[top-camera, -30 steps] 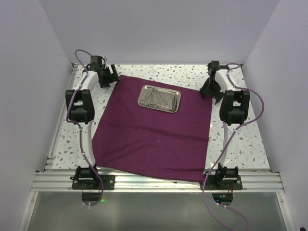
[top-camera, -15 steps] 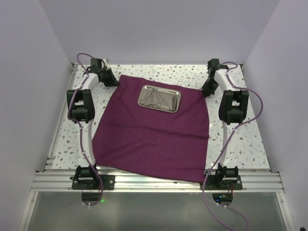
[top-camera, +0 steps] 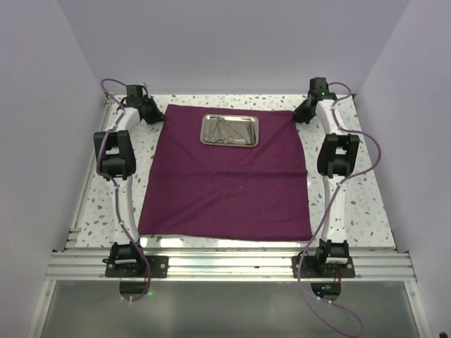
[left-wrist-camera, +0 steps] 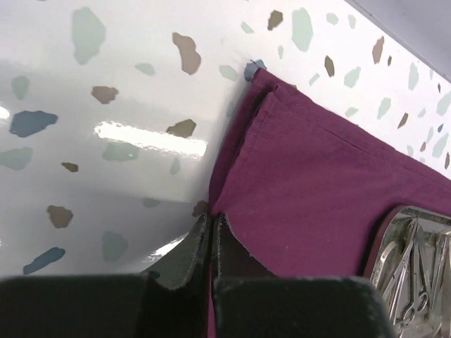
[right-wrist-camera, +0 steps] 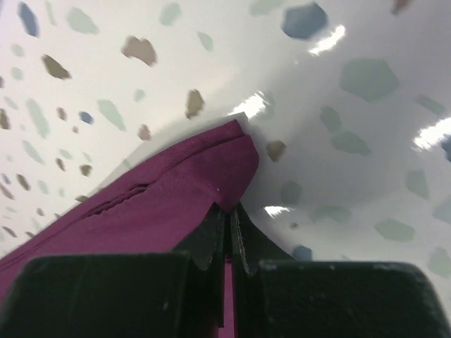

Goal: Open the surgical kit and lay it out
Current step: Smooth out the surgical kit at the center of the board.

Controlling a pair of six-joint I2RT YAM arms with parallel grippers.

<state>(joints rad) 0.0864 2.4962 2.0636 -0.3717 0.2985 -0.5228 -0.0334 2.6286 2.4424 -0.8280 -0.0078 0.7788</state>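
The surgical kit's dark purple cloth lies spread flat and nearly square on the speckled table. A shiny steel tray with thin silver instruments rests on its far middle. At the cloth's far left corner my left gripper is shut on the edge. The left wrist view shows that gripper pinching the cloth, with the tray and instruments at lower right. My right gripper is shut on the far right corner. In its wrist view the gripper clamps the cloth.
The white speckled table shows as strips on both sides of the cloth. Pale walls close in the left, right and back. Both arm bases sit on the aluminium rail at the near edge, with purple cables looping beside the arms.
Both grippers closed on the cloth's far corners and moved back. The cloth now lies straighter and squarer, and the tray has shifted toward the back with it.
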